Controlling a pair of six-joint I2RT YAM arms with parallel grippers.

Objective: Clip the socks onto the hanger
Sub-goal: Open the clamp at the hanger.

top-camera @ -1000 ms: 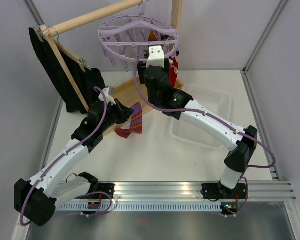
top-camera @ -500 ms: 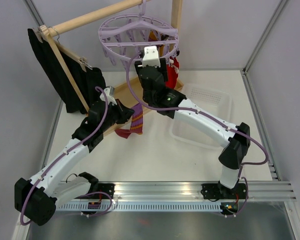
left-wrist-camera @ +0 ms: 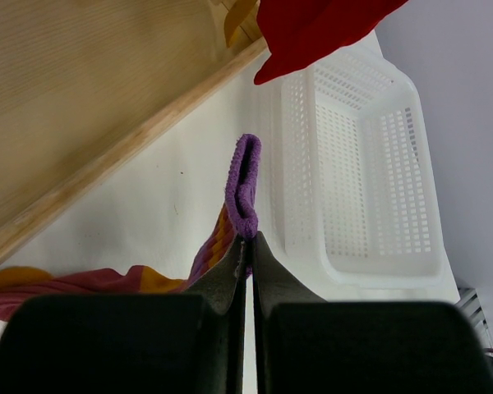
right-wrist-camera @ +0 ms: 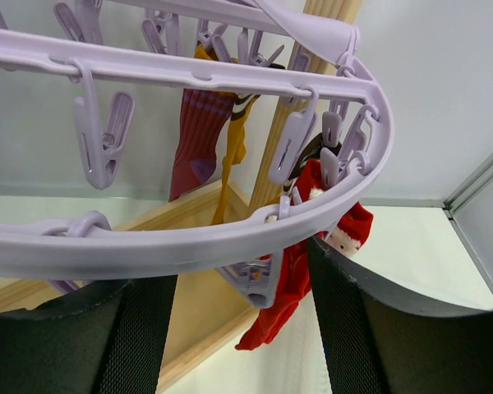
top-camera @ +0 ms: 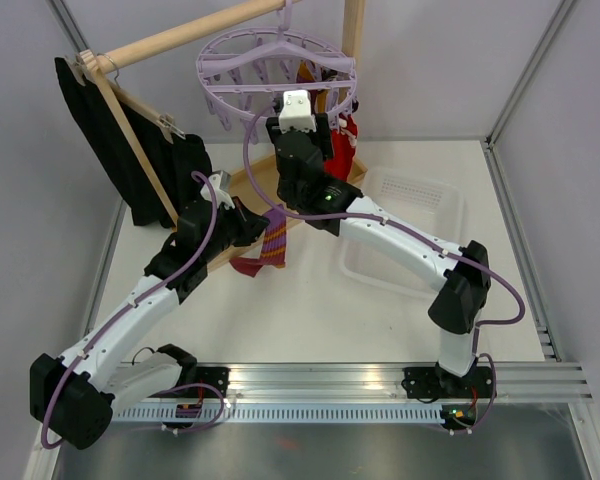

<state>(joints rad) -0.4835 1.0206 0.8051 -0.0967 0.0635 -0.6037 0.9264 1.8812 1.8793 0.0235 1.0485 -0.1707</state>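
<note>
The lavender ring hanger hangs from the wooden rack. My right gripper is raised just under its near rim. In the right wrist view it is open, with the rim crossing in front and one peg hanging between the fingers, untouched. A red sock with white bits, a maroon sock and a mustard one hang clipped to the ring. My left gripper is shut on the purple cuff of a striped purple-orange sock, held above the table.
A white perforated basket lies at the right. The rack's wooden base lies under the hanger. A black garment hangs from a wooden hanger at the left. The rack's post stands behind the ring.
My right arm has swung a little left toward the hanger's near rim. The left arm and its sock have stayed where they were.
</note>
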